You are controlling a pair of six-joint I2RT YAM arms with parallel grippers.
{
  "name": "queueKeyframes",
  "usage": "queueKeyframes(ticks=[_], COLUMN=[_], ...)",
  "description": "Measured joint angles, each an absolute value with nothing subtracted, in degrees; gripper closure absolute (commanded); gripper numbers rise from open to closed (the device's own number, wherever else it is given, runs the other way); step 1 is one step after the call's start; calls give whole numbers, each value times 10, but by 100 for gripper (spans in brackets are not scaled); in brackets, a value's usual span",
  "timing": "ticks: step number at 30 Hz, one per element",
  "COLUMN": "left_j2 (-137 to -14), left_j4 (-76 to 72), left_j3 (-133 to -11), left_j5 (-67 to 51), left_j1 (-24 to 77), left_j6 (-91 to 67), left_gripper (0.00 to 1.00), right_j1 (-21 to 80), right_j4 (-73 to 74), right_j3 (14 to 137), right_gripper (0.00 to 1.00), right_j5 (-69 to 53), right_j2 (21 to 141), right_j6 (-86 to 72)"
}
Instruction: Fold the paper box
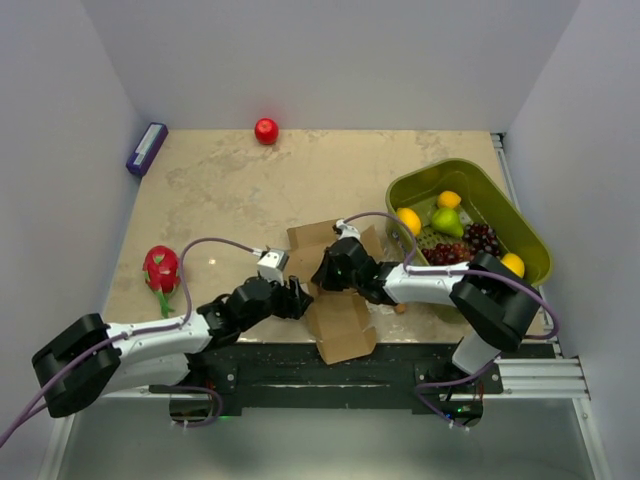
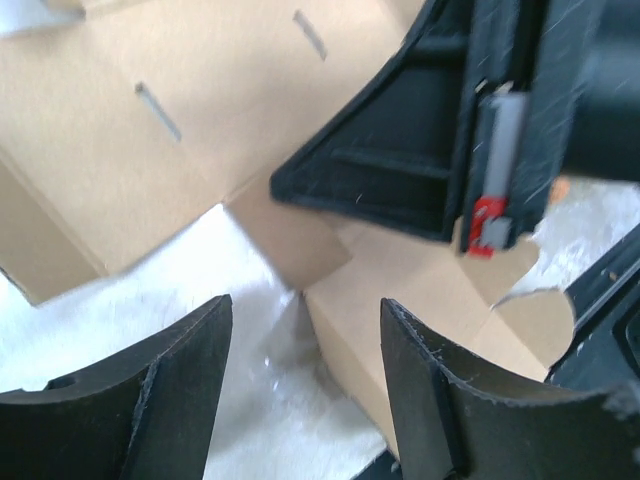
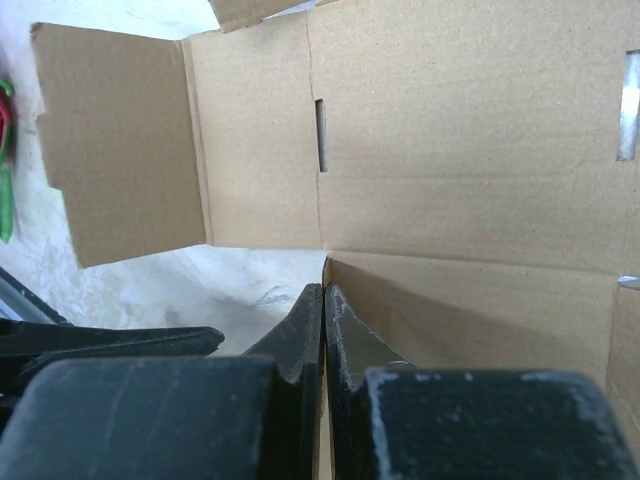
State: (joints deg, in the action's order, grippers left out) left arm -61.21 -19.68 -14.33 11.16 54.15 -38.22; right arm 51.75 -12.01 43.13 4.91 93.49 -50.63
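At about two o'clock on the table [image 1: 230, 190] stands the only container, a green basket [image 1: 505, 200]. It holds three yellow-orange fruits [image 1: 408, 220], one green pear [image 1: 447, 222] and two clusters of grapes [image 1: 481, 238], six items in all. Four things lie loose outside it: one red ball [image 1: 266, 131] at twelve o'clock by the back wall, one purple block [image 1: 146, 149] at ten o'clock, one red-and-green fruit [image 1: 160, 270] at nine o'clock, and one small orange-brown thing just right of the paper box. The single paper box [image 1: 340, 320] lies as a mostly flat brown sheet from the centre toward six o'clock, reaching the near edge, with both arms meeting over it. The top view hides the fingers among the arm bodies; the wrist views settle them. The left gripper [image 2: 305, 310] stands wide apart, hovering over the sheet's edge and bare table with nothing between its fingers. The right gripper [image 3: 323, 290] is pressed together at the corner of a raised flap, and a brown sliver shows between the fingers. The wrist views also show narrow slots [image 3: 320, 135] cut in the panels, two in each view, which the overhead camera does not resolve. Only the overhead camera shows the basket.
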Motion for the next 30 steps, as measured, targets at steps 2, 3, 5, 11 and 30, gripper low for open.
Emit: queueKeyframes(ticks=[2,3,5,11,30], left_j2=[-607,-601,-578,-519,-857], left_j4=[-178,-166,-140,-102,-26], left_j3=[-139,-137,-136,-164,-453], left_j5=[108,110,116,82,22], left_j1=[542,542,540,468,286], left_j6=[-394,-398,-400,-392,-227], left_gripper=[29,28,26,25,29], right_j1=[517,517,517,517,517], right_j4=[-128,-136,-161,-242,-312], right_j3=[424,418,402,359,342], right_gripper=[100,100,100,100,99], right_j5=[49,49,49,50,50], right_j2=[935,935,935,935,954], right_j6=[-506,-506,-506,-494,-452])
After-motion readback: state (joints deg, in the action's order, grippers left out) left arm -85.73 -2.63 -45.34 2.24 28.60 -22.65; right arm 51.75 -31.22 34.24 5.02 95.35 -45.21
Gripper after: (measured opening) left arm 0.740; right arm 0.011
